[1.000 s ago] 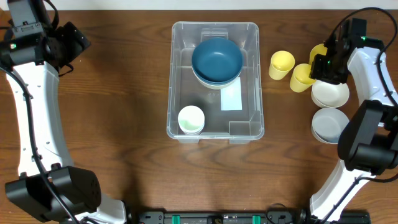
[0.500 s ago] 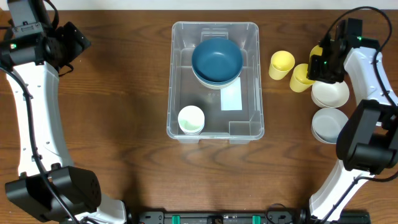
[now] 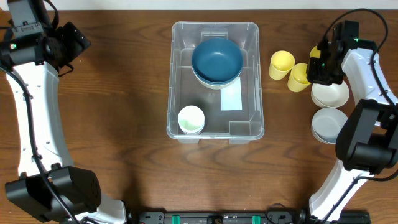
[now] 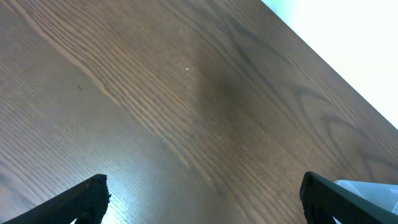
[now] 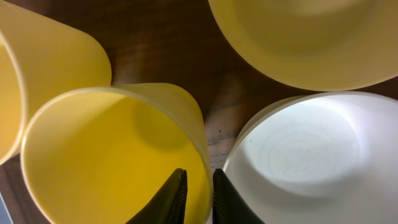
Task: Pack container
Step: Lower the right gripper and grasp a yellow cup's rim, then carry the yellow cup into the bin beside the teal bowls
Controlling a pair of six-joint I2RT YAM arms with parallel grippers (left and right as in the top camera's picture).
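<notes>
The clear container (image 3: 174, 81) stands mid-table, holding a blue bowl (image 3: 216, 60) at its far end and a white cup (image 3: 191, 119) at the near left. To its right stand three yellow cups (image 3: 282, 64) (image 3: 300, 78). My right gripper (image 3: 314, 71) is over the nearest cup (image 5: 106, 162). In the right wrist view the gripper (image 5: 199, 196) has one finger inside the rim and one outside, closing on the cup wall. My left gripper (image 3: 78, 40) hovers at the far left, wide open (image 4: 202, 199) over bare wood.
A white bowl (image 3: 331, 94) sits right beside the nearest cup, close to the outer finger (image 5: 227, 199). A pale stacked bowl (image 3: 328, 123) lies nearer the front. A third yellow cup (image 5: 311, 37) sits behind them. The other yellow cup (image 5: 43, 68) touches the nearest one.
The right gripper has shifted slightly left and toward the front over the yellow cup and narrowed its jaws onto the rim. The left arm has not moved.
</notes>
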